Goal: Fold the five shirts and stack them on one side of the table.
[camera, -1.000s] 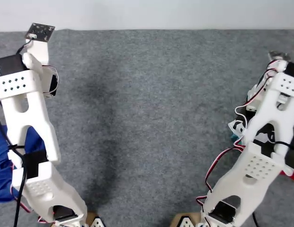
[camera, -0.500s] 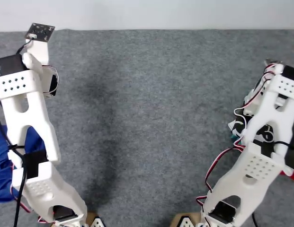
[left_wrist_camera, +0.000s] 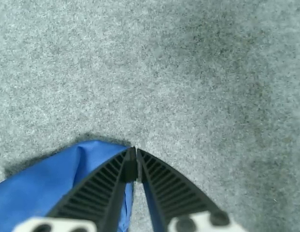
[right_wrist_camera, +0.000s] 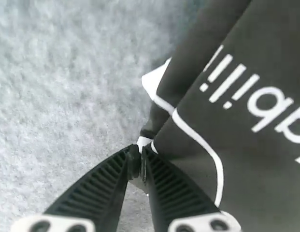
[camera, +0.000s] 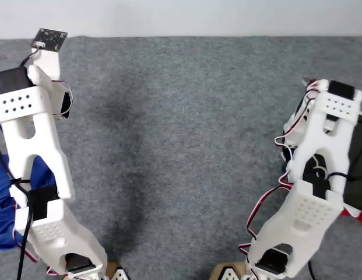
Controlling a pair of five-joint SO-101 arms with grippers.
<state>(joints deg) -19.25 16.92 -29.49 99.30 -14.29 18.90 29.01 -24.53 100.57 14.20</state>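
Two white plastic arms are standing over one grey carpeted tabletop (camera: 186,116): left arm (camera: 35,134), right arm (camera: 320,175). Each is carrying one black ribbed claw: left claw (left_wrist_camera: 135,157), right claw (right_wrist_camera: 139,157). Cloth shirts are lying there: one blue shirt (left_wrist_camera: 38,188), one black shirt with white print (right_wrist_camera: 256,183), one red shirt.

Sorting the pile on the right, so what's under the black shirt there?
A white patch peeks out from beneath the edge of the black shirt, with grey carpet beside it. The right gripper pinches that edge. Red cloth also peeks out from under the black shirt. Whatever else lies underneath is covered.
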